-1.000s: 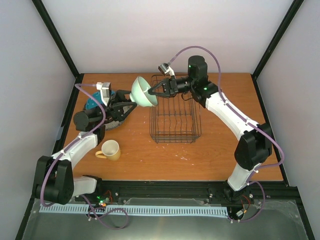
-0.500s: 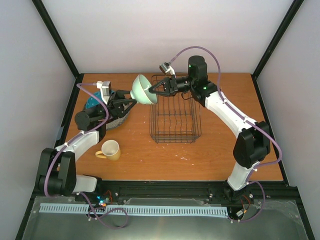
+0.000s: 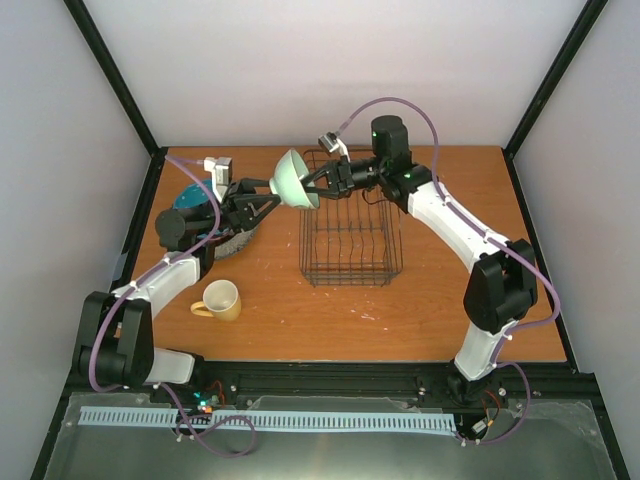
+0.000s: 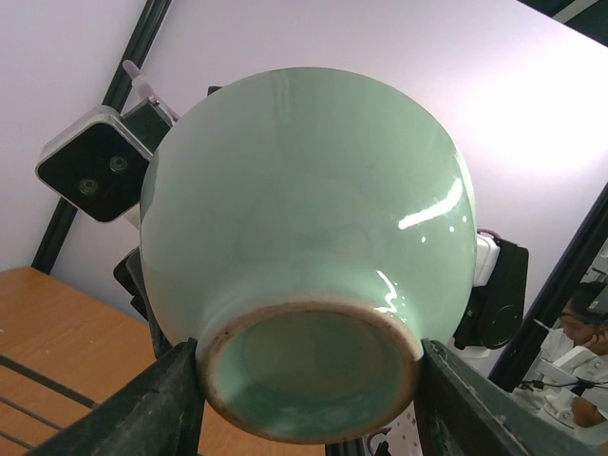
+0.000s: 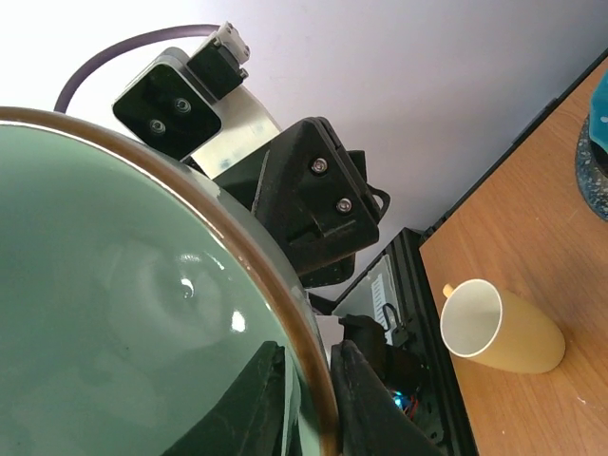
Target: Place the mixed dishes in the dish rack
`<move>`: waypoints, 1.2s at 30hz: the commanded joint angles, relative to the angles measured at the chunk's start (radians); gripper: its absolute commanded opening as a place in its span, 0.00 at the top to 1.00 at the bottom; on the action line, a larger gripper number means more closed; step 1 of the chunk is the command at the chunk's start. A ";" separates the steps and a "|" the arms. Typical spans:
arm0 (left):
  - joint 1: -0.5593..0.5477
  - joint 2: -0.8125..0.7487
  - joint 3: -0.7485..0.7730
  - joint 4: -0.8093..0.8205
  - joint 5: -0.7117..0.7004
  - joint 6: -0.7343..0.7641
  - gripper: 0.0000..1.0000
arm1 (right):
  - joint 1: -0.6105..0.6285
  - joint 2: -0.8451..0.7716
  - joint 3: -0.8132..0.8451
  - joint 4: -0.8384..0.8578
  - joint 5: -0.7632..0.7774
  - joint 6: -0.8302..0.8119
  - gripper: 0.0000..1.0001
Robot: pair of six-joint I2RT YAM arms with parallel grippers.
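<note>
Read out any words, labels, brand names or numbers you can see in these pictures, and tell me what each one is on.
There is no readable text in any view.
The bowl, mug and rack carry no print.
The wrist camera shows only lenses and screws, with no lettering.

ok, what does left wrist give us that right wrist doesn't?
Only left wrist: the pale green bowl from outside, its foot ring flanked by the left jaws. Only right wrist: the bowl's inside, its rim between the right jaws, and the yellow mug. Both: the same bowl, with the other arm's wrist camera behind it.
</note>
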 commanded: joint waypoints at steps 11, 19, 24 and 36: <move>-0.006 0.024 0.200 -0.461 0.012 0.278 1.00 | -0.144 -0.026 0.055 -0.285 0.060 -0.270 0.74; -0.032 0.095 0.499 -1.093 -0.082 0.661 0.99 | -0.249 -0.076 0.086 -0.598 0.449 -0.528 0.71; -0.137 0.274 0.859 -1.598 -0.324 0.973 0.99 | -0.249 -0.154 0.023 -0.656 0.817 -0.589 0.72; -0.350 0.882 1.775 -2.267 -0.966 1.325 0.99 | -0.249 -0.378 -0.207 -0.668 1.395 -0.517 0.74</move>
